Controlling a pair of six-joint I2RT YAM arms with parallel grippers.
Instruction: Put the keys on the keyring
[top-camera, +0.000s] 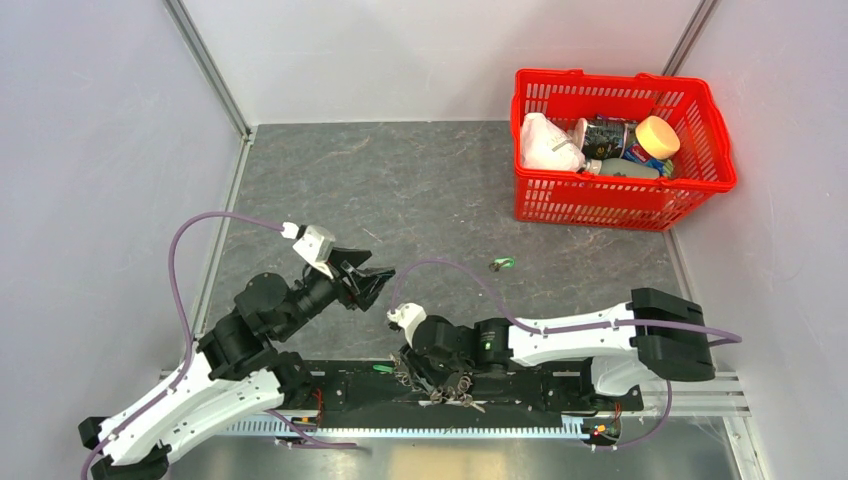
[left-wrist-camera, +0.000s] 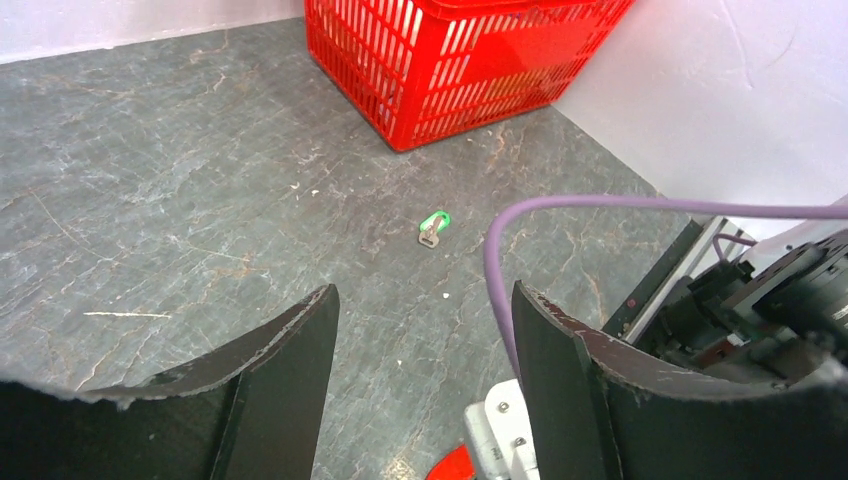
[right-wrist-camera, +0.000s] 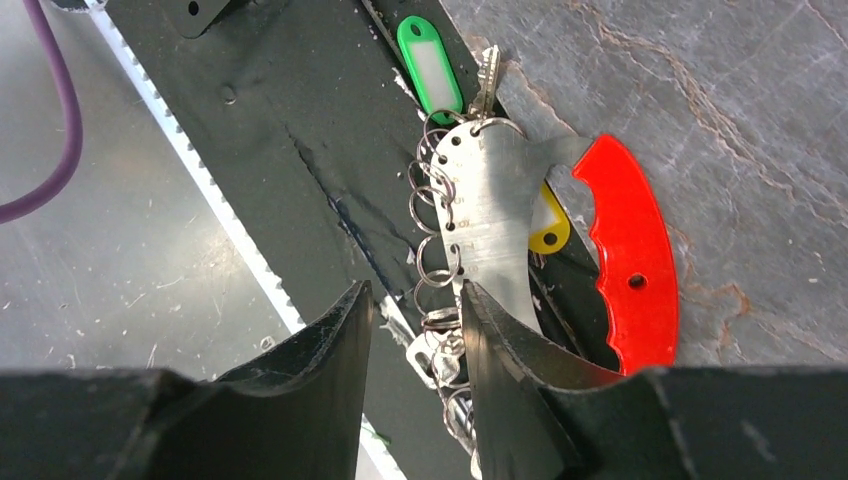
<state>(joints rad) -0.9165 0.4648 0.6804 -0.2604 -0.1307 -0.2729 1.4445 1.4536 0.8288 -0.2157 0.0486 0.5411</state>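
The keyring (right-wrist-camera: 490, 215) is a flat silvery plate with a bright red grip (right-wrist-camera: 628, 250), lying across the black rail and the table's near edge. Several split rings (right-wrist-camera: 432, 190) line its edge, with a green tag (right-wrist-camera: 430, 62), a yellow tag (right-wrist-camera: 549, 228) and small keys (right-wrist-camera: 440, 350). My right gripper (right-wrist-camera: 414, 288) hangs over those keys, open by a narrow gap, its right finger (right-wrist-camera: 500, 330) against the plate's edge. One loose key with a green tag (top-camera: 502, 264) (left-wrist-camera: 433, 227) lies on the table. My left gripper (top-camera: 375, 283) (left-wrist-camera: 422, 290) hovers open and empty, well short of it.
A red basket (top-camera: 620, 205) (left-wrist-camera: 450, 70) holding bottles and a bag stands at the back right corner. The black rail (top-camera: 530, 395) (right-wrist-camera: 300, 130) runs along the near edge. A purple cable (left-wrist-camera: 495, 250) from the right arm loops close to my left gripper.
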